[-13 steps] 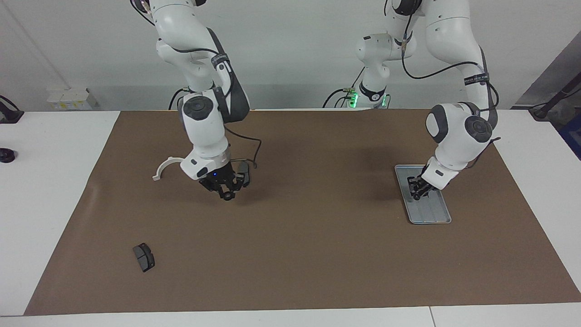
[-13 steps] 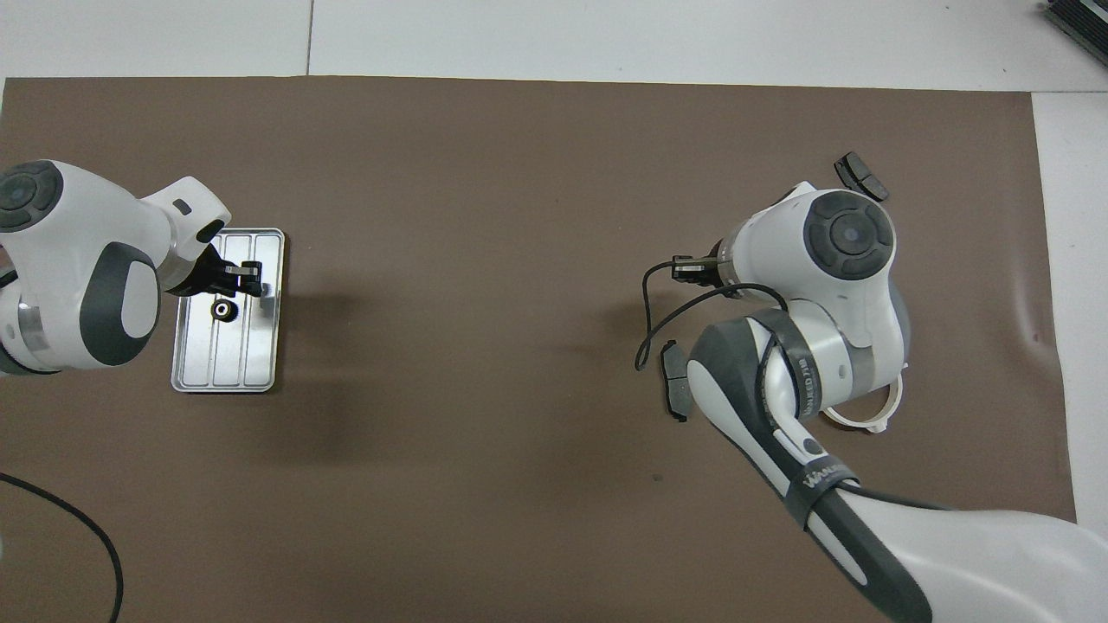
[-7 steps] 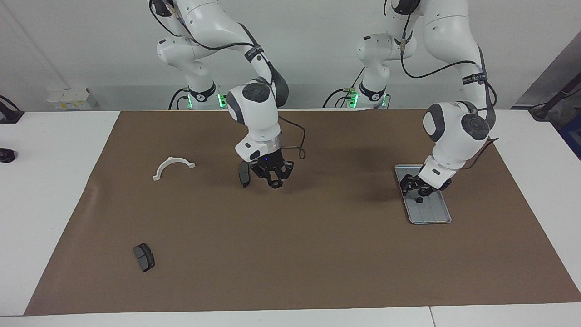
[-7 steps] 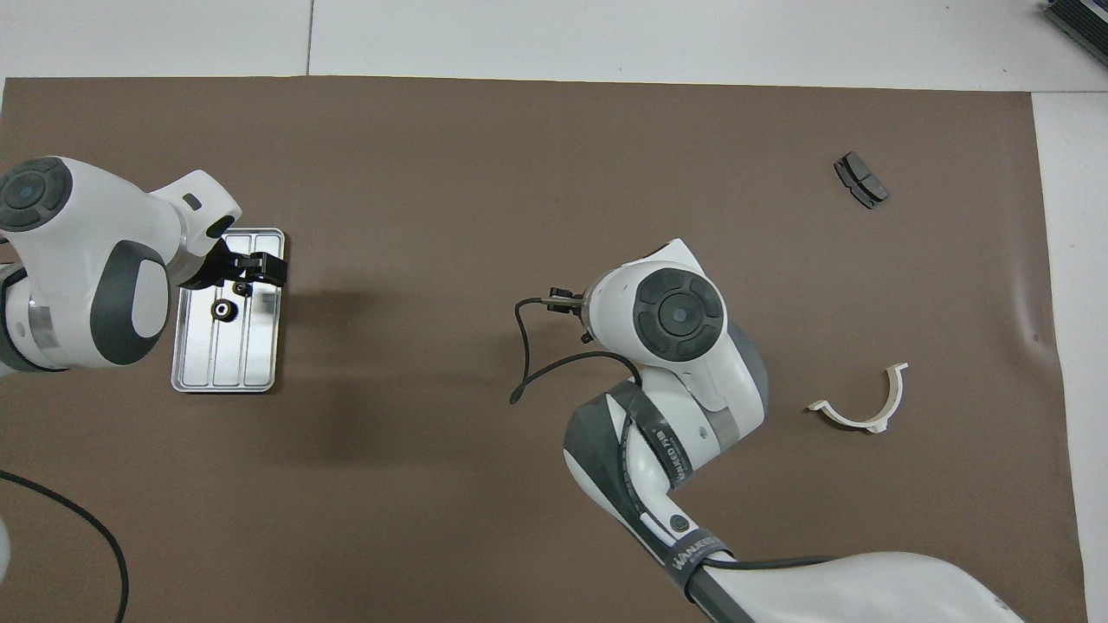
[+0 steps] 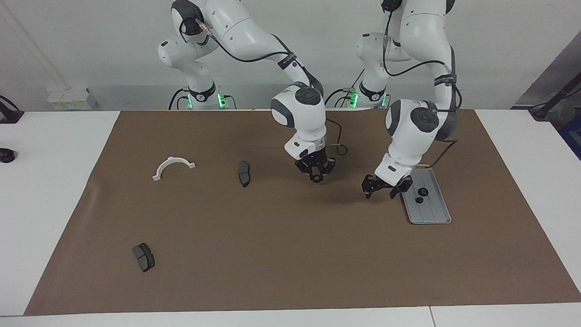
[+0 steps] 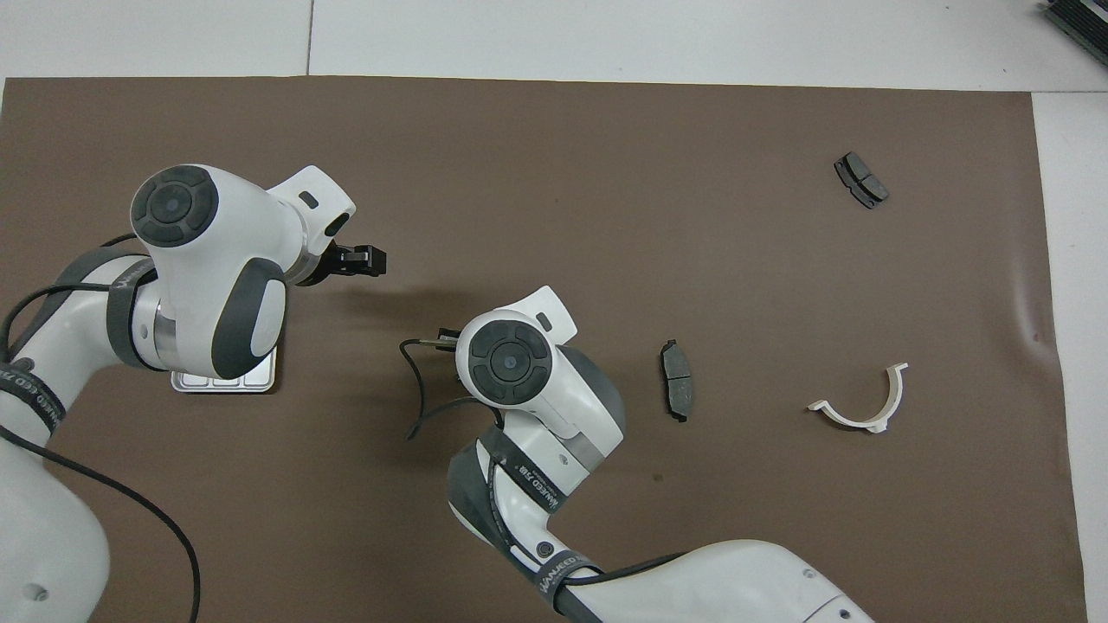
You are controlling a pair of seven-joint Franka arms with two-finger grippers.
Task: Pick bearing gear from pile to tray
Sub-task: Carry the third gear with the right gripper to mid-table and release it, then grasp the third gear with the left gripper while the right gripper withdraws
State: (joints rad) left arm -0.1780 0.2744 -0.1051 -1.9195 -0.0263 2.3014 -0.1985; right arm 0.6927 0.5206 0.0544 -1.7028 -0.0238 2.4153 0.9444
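Two tiny black round gears (image 5: 420,195) lie on the flat silver-grey ridged metal tray (image 5: 431,213), right of centre in the facing view. Left gripper (image 5: 381,188) spread wide, empty. Right gripper (image 5: 316,175) pinched narrow (contents indiscernible).

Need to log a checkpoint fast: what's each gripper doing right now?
Left gripper: open, empty, over the mat beside the tray.
Right gripper: shut, over mid-mat; whether it holds anything cannot be told.

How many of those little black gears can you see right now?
2 for certain, both in the tray: one gear nearer the robots, the other gear just beside it. The right gripper might hide a third.
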